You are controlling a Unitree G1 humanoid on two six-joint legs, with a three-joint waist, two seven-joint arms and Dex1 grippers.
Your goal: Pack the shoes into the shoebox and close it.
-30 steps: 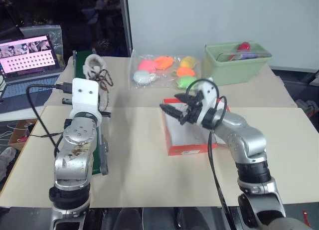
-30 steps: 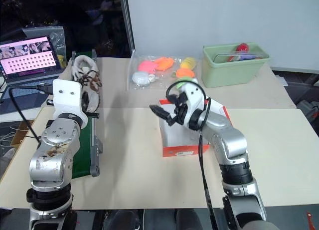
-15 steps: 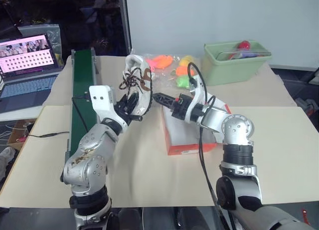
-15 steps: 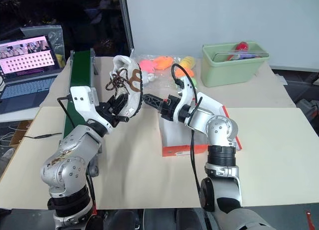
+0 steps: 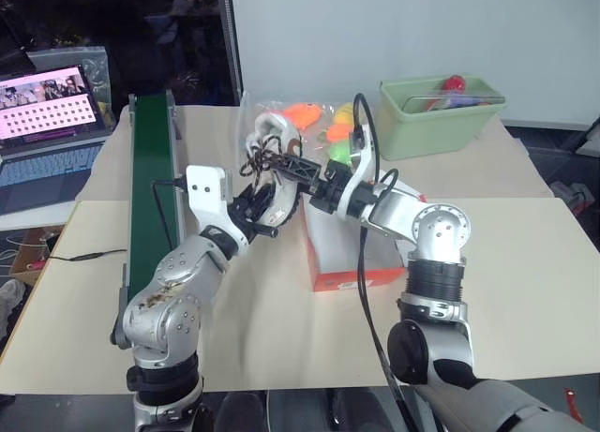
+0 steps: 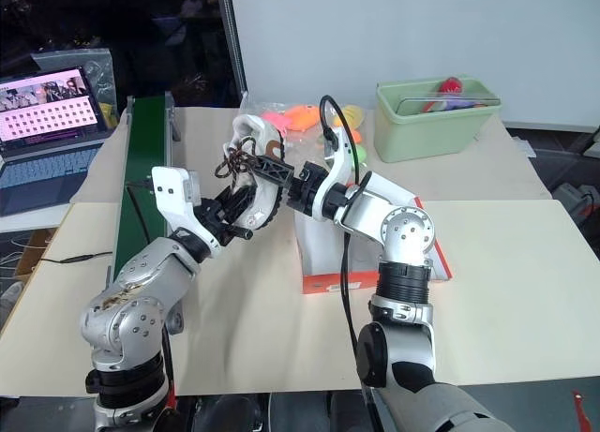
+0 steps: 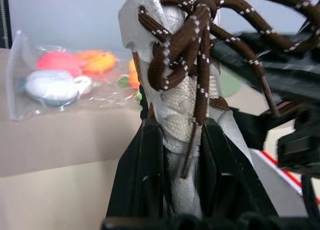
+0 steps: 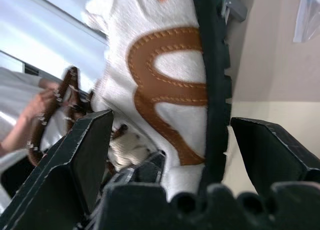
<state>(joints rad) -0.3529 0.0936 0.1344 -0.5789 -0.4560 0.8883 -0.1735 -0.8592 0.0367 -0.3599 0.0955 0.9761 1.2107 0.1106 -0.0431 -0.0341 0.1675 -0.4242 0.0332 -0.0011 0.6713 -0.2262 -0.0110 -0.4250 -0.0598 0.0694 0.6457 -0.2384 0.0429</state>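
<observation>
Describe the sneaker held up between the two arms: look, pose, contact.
The sneaker is white, knit-looking fabric with a brown stitched side pattern, a black toothed sole and dark brown speckled laces hanging loose. It is held in the air, tilted, beside the shoebox. The left tool is shut on it; the right tool stands open around it, one finger on each side.

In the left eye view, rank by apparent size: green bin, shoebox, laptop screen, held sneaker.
1. Shoebox, though partly covered by the right arm
2. Green bin
3. Laptop screen and sneaker look alike; unranked.
</observation>
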